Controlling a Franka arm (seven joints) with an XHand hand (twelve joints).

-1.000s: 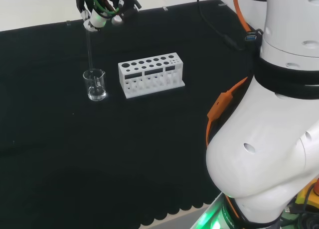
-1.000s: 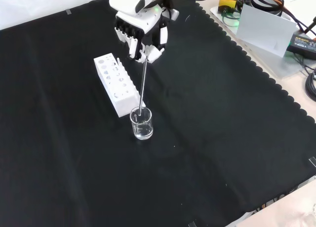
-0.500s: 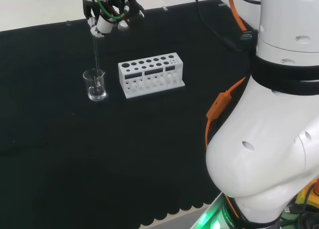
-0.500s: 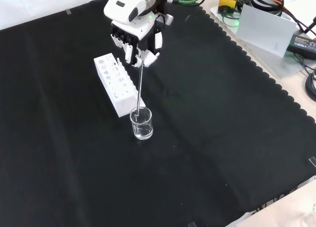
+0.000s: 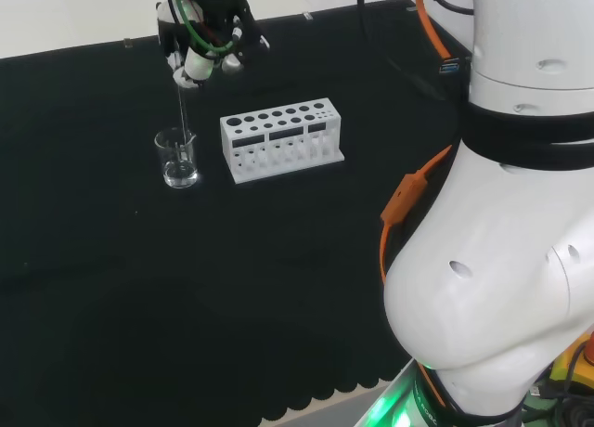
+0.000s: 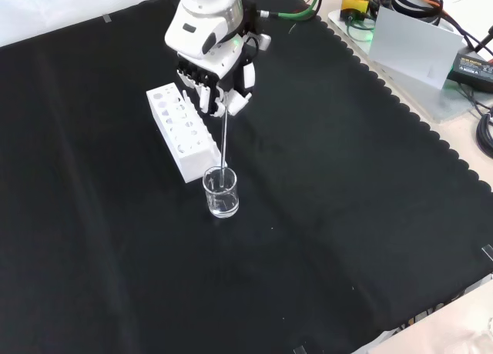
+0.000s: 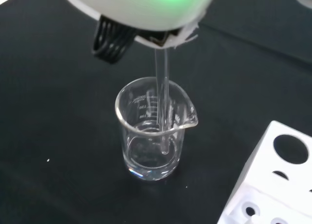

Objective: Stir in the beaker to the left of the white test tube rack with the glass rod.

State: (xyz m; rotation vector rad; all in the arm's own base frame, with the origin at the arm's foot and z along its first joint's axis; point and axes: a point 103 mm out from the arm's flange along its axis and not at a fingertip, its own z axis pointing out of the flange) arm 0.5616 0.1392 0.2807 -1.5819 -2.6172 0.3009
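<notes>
Hand [image 6: 216, 85] above the cloth, fingers curled round the top of the glass rod [image 6: 223, 142], pinching it. Rod hangs near upright, lower end inside the beaker [image 6: 220, 192]; wrist view shows the tip [image 7: 164, 148] down near the beaker's floor, close to the wall by the spout. Beaker clear, graduated, upright on the black cloth [image 6: 347, 215]. In the head view it stands just left of the white test tube rack [image 5: 281, 139], apart from it; in the front view it sits just below the rack's near end
</notes>
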